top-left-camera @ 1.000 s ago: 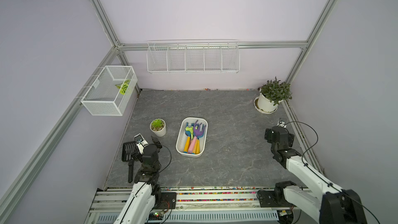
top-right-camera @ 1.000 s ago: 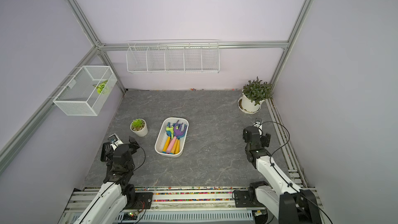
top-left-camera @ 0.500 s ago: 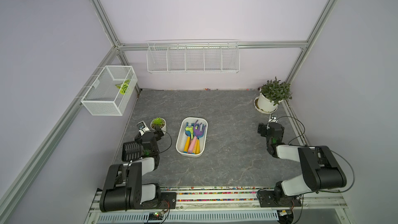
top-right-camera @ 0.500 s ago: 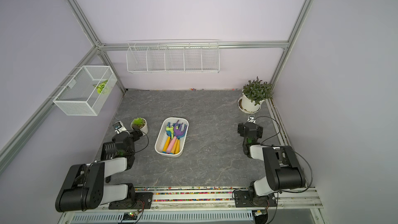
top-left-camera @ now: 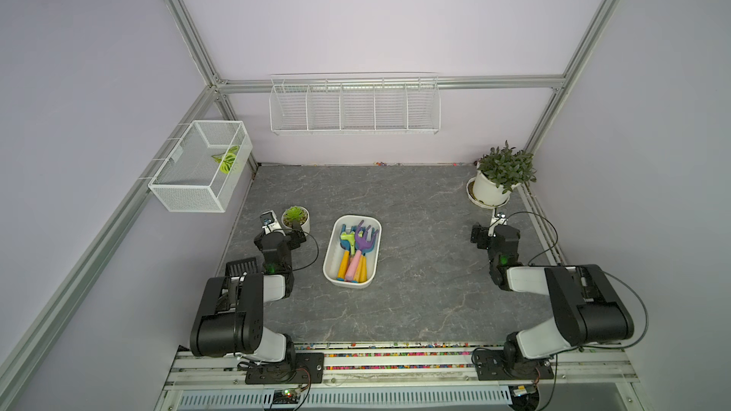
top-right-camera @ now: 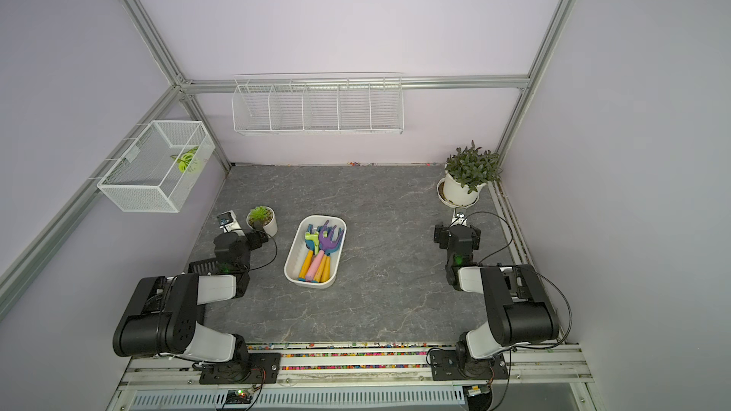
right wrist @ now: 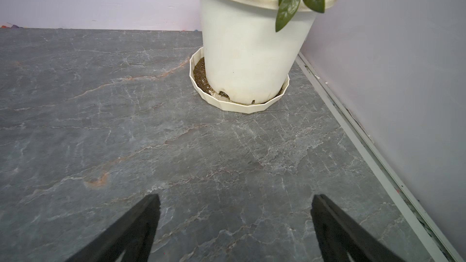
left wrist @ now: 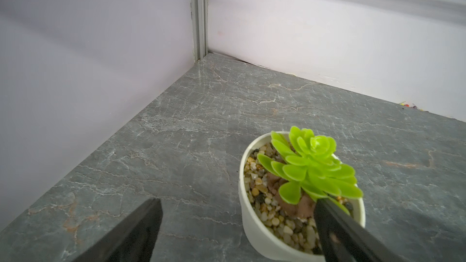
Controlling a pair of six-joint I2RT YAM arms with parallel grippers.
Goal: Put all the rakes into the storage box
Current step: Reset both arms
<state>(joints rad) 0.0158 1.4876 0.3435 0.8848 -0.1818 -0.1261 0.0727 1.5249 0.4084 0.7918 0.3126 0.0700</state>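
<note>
1. The purple-pronged plastic rake with the pink handle (top-left-camera: 360, 249) is seen lying inside the shallow white oblong plastic storage box (top-left-camera: 356, 217). It lies among orange-handled tools (top-left-camera: 343, 264), prongs toward the back wall. In both top views the box stands near the middle of the grey marbled surface (top-left-camera: 415, 290).
2. Over the last second nothing in the box has been disturbed; the arms have changed, and a small pot has shifted a little toward the back wall. Both arms have been folded back over the front rail (top-left-camera: 395, 353). The left pincer (left wrist: 235, 202) has been brought up beside that pot, clear of the box.
3. From this it is judged that the placing is finished and the arms are being parked. No further grasp appears to be called for.
4. The left pincer is shown spread wide with nothing between its fingers. The right pincer (right wrist: 235, 199) is likewise wide and empty.
5. Detail is added by the wrist views.
   - In the left one, the small white round pot with pebbles and a light-green succulent (left wrist: 254, 225) is seen just behind one finger; contact cannot be told.
   - In the right one, a large white plastic pot of dark-green leaves on a ribbed saucer (right wrist: 249, 46) stands ahead, apart from the pincer.
6. Neither box nor rake is shown by the wrist views; their position is given by the top views alone.
</note>
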